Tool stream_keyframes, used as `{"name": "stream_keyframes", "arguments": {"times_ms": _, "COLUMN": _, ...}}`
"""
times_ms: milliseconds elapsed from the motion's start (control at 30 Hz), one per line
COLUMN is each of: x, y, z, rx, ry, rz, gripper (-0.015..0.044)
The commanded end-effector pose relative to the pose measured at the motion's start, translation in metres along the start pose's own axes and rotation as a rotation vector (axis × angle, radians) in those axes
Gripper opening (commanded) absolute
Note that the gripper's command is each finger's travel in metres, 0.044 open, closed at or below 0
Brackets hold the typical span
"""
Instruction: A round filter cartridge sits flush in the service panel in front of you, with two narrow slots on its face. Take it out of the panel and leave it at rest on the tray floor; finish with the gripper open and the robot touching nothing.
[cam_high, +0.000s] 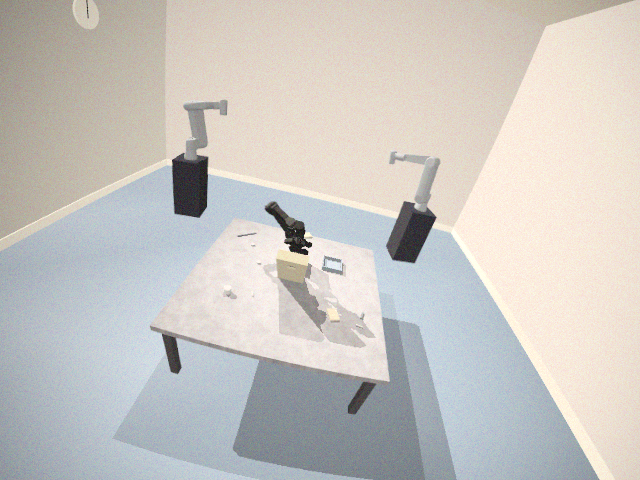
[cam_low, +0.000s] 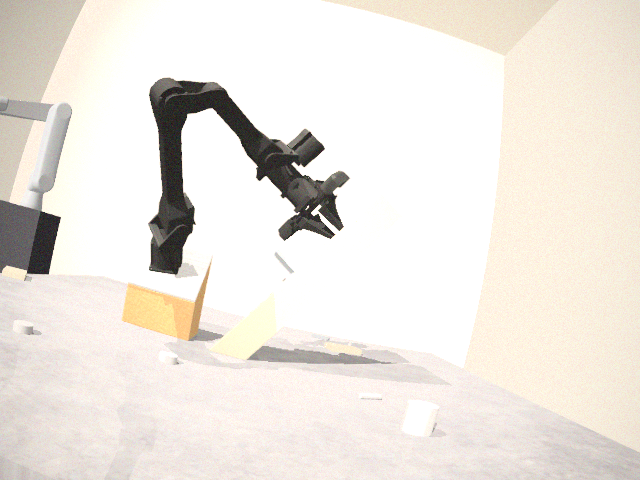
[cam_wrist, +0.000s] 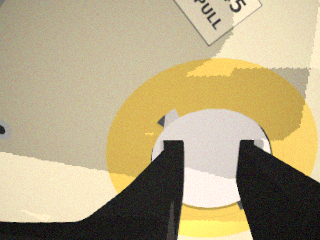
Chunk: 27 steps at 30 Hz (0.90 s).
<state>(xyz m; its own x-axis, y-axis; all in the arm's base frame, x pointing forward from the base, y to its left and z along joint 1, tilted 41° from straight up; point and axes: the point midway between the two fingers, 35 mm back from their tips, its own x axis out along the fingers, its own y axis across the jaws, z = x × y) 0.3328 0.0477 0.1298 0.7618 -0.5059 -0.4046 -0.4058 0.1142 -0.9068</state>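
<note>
The pale round filter cartridge (cam_wrist: 212, 127) sits inside a yellow ring (cam_wrist: 131, 107) on the service panel (cam_wrist: 75, 75) (cam_high: 292, 269) (cam_low: 247, 331), which leans up from the table. A small grey tab shows at the cartridge's upper left edge, with a dark notch beside it. My gripper (cam_wrist: 208, 150) (cam_low: 337, 233) is shut on the cartridge, its two black fingertips at the slots on either side of the face. How far the cartridge stands out of the panel cannot be told. In the top view the panel hides the fingertips. The tray (cam_high: 332, 270) is a shallow grey-blue box beside the panel.
A white cylinder (cam_high: 227, 290) (cam_low: 420, 417) and a small yellow block (cam_high: 333, 314) lie on the table. A dark thin rod (cam_high: 246, 234) lies near its back left edge. An orange-sided block (cam_low: 157, 311) stands by my arm's base. Two grey arms stand on dark pedestals beyond the table.
</note>
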Motion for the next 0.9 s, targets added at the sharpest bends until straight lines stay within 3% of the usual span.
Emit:
{"name": "stream_keyframes", "arguments": {"times_ms": 0, "x": 0.0052, "y": -0.0001, "z": -0.0012, "rx": 0.176, "ry": 0.003, "rz": 0.006, "gripper": 0.0000}}
{"name": "stream_keyframes", "arguments": {"times_ms": 867, "x": 0.0040, "y": 0.0000, "z": -0.0012, "rx": 1.036, "ry": 0.006, "rz": 0.004, "gripper": 0.0000}}
